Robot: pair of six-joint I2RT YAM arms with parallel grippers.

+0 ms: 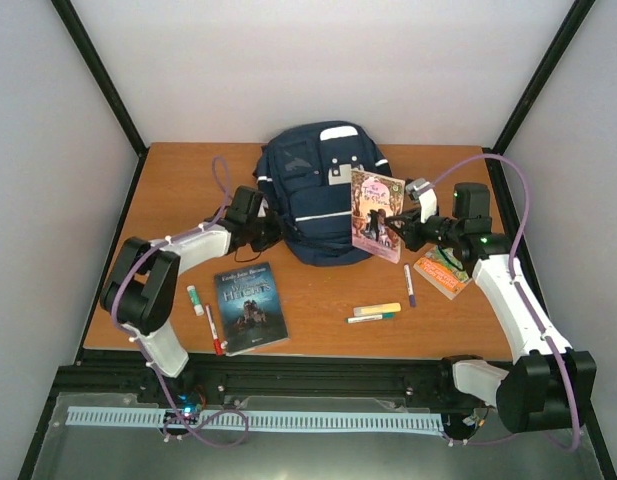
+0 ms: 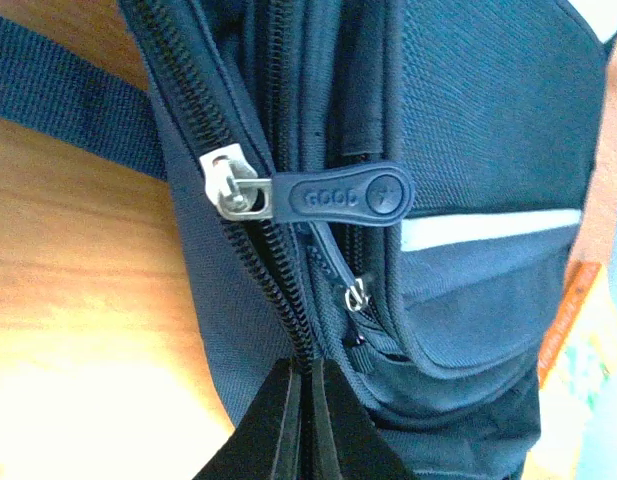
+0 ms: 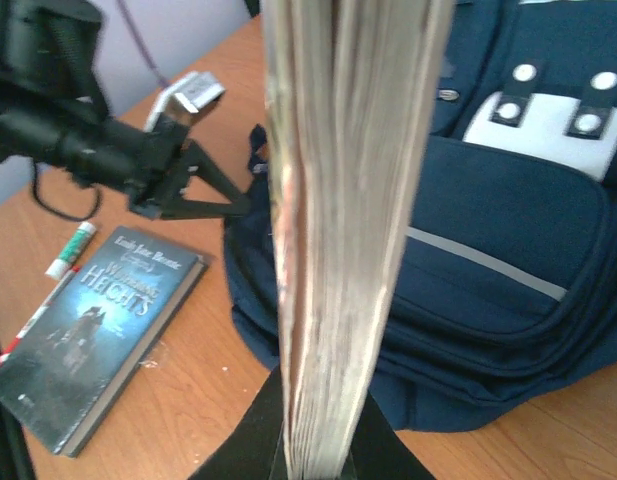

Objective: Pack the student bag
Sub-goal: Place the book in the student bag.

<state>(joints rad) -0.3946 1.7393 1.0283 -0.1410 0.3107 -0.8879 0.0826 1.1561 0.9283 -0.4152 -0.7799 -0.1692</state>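
- worktop: wooden, and we list everything below except the pink book as resting on it
- student bag: navy, lying front-up between the two end effectors; it touches the left one and sits just beside the right one's load; we cannot tell whether its main compartment is unzipped
- pink book: upright, clamped at its side edge by the right end effector
- blue book: flat and free, on the near side of the left end effector
- orange book: flat, partly hidden beneath the right end effector's arm
- left end effector: fingers pinched together on the bag's zip seam, just below the zip pull
- pens: a loose group near the right end effector, on its near side
- glue stick: near the left arm

Hazards, as we judge them:
- the pink book is held by one edge only, so it may pivot or slide out
- with no open mouth visible, it could butt against closed fabric and push the bag away
- the left pinch holds thin fabric and may slip
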